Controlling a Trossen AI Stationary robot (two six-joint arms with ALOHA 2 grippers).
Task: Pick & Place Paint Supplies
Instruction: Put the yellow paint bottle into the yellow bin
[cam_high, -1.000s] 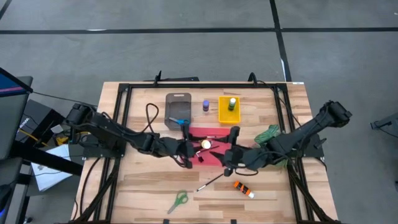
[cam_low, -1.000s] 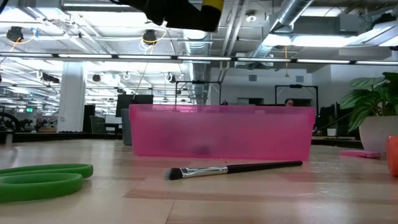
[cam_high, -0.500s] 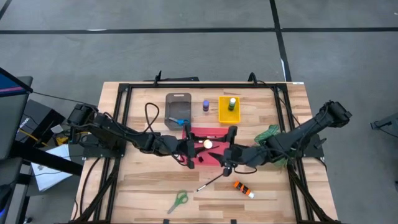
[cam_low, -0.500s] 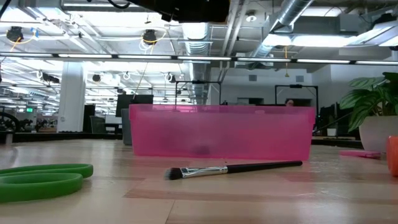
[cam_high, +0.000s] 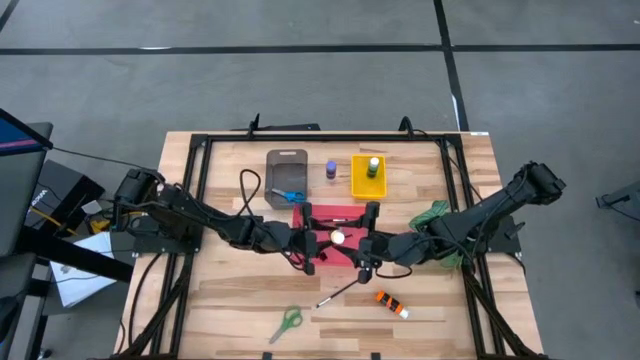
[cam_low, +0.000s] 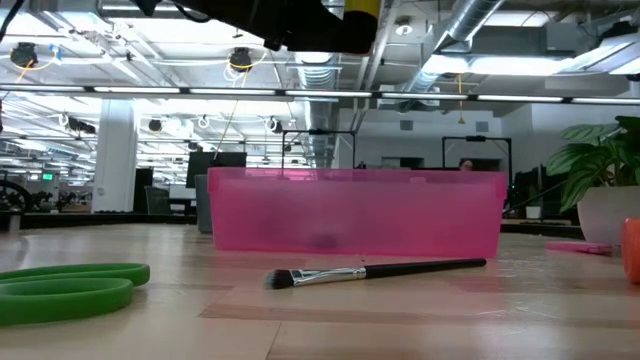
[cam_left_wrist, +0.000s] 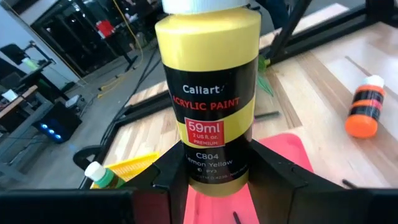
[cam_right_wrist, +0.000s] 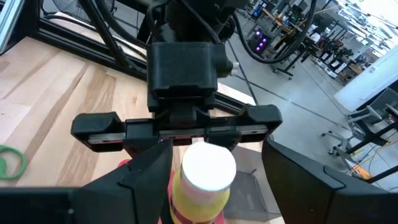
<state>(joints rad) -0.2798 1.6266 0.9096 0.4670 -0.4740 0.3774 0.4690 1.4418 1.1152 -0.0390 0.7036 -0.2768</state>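
A yellow paint bottle (cam_left_wrist: 208, 93) with a white cap (cam_right_wrist: 208, 167) hangs over the red tray (cam_high: 340, 258) at mid-table. My left gripper (cam_high: 312, 240) is shut on it. My right gripper (cam_high: 366, 243) faces it from the right and is open. Its fingers (cam_right_wrist: 146, 177) stand on either side of the cap end. In the low view only the bottle's yellow edge (cam_low: 361, 8) shows, at the top, above the tray (cam_low: 350, 212). My left gripper pinches the bottle's lower body near its base (cam_left_wrist: 208, 173) between its two fingers (cam_left_wrist: 171, 173). The fingers come about level from the table's left and lie across the bottle. The bottle is lifted clear above the red tray, its cap pointing up. My right gripper has one finger close beside the bottle's neck (cam_right_wrist: 175, 186); whether it touches, I cannot tell.
A paintbrush (cam_high: 340, 292), an orange tube (cam_high: 392, 304) and green scissors (cam_high: 288, 321) lie near the front edge. A grey tray (cam_high: 287, 165) with blue scissors, a purple bottle (cam_high: 330, 170) and a yellow tray (cam_high: 359, 186) with a green bottle stand at the back. The plant (cam_high: 432, 215) is at the right.
My left gripper has carried the yellow bottle a little toward the table's right, so that its cap has come closer in between the right gripper's fingers. The bottle stays clear of the tray.
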